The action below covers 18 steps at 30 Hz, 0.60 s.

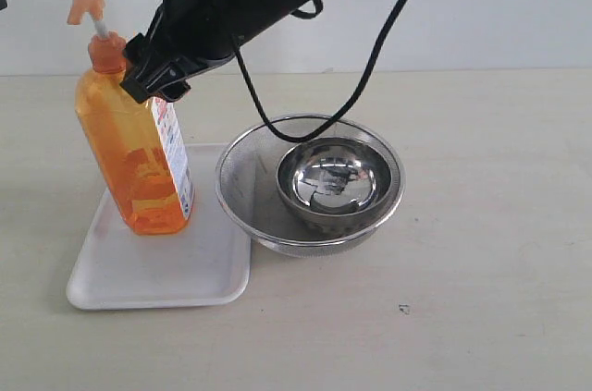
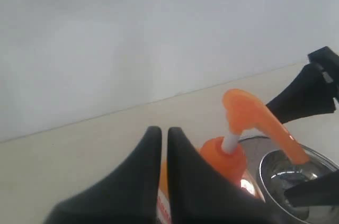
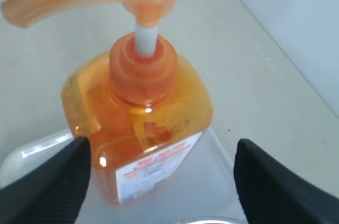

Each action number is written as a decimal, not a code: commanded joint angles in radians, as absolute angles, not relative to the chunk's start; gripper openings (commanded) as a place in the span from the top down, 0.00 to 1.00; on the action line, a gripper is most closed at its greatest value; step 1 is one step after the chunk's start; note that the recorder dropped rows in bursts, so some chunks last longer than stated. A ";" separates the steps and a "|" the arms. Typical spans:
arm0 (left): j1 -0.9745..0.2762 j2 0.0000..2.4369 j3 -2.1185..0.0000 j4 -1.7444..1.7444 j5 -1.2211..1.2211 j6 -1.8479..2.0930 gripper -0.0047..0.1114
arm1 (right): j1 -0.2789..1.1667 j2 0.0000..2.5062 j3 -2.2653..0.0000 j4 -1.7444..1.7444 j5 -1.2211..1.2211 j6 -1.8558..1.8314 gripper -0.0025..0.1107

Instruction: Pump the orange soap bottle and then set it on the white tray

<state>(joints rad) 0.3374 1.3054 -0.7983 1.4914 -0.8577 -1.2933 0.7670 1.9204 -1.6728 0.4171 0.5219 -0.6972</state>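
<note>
While the orange soap bottle (image 1: 134, 160) stands upright on the white tray (image 1: 139, 280), between the fingers of the right hand (image 3: 161, 146), that hand is released, fingers spread either side. The left hand (image 2: 160, 131) is clenched, fingers together; pump head (image 2: 249, 113) just beyond its fingertips.

Exterior camera: raised, tilted down on table (image 1: 481, 252), mid-range. Wrist cameras look past left gripper (image 2: 164, 131) (level) and right gripper (image 3: 159, 147) (steeply down), close; all share the soap bottle (image 1: 129, 160).

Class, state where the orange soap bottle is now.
In the exterior view the orange soap bottle stands on the white tray, at the left, beside the nested steel bowls.
</note>
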 commanded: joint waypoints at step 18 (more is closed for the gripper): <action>0.341 1.298 -0.802 1.532 -0.851 -1.308 0.92 | 0.663 1.738 -1.676 -0.275 0.966 -0.189 0.98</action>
<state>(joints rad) 0.3374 1.3054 -0.7983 1.5297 -0.8550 -1.2983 0.7034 1.7555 -1.6728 -0.2555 0.9150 -0.2247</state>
